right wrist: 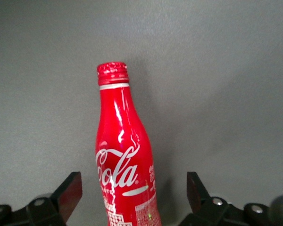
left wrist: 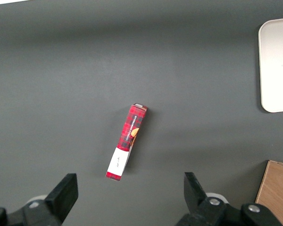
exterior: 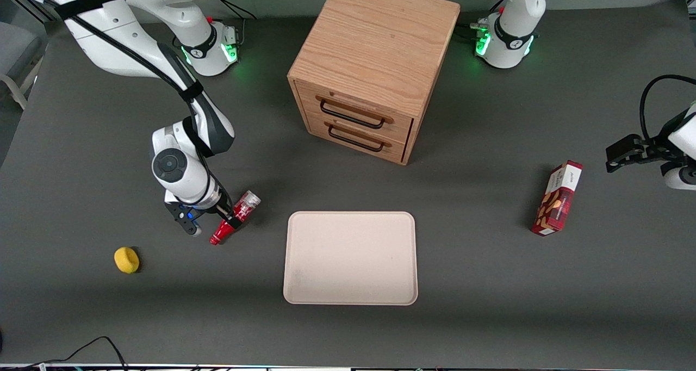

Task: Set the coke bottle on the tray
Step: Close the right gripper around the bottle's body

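While the coke bottle [right wrist: 122,160] is lying on its side on the dark worktop [exterior: 489,305], the gripper [exterior: 228,216] is sitting low over it, with the fingers [right wrist: 70,188] spread wide and standing on either side of the bottle's body, neither one touching it. The red cap is pointing away from the fingers, and the white script logo is facing up between them. In the front view the coke bottle [exterior: 235,217] is resting at the fingers, cap end nearer the front camera than the silver base. The tray [exterior: 350,258] is lying flat on the worktop, apart from the fingers and bare. A yellow lemon [exterior: 126,260] is sitting near the gripper, toward the working arm's end.
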Robot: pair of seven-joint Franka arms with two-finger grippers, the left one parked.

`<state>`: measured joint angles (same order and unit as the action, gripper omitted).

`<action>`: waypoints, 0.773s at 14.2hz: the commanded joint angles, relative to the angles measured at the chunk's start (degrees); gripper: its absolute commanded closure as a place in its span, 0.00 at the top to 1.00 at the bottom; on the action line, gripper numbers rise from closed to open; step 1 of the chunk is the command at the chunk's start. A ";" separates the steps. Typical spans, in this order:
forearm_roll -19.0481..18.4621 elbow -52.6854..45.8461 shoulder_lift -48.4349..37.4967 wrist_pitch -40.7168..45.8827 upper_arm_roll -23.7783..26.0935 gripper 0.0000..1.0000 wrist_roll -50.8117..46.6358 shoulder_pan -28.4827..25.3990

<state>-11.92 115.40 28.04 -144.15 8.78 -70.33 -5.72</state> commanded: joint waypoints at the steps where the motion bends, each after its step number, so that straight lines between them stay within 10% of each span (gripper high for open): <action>1: -2.92 -1.84 2.28 -1.57 0.18 0.98 -4.81 -0.61; 9: -3.28 -3.60 4.39 -1.66 0.10 0.82 -6.48 -0.96; 11: -3.37 -3.60 4.39 -1.66 0.10 0.46 -6.48 -0.96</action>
<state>-13.39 112.90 31.67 -145.34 8.97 -74.25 -6.25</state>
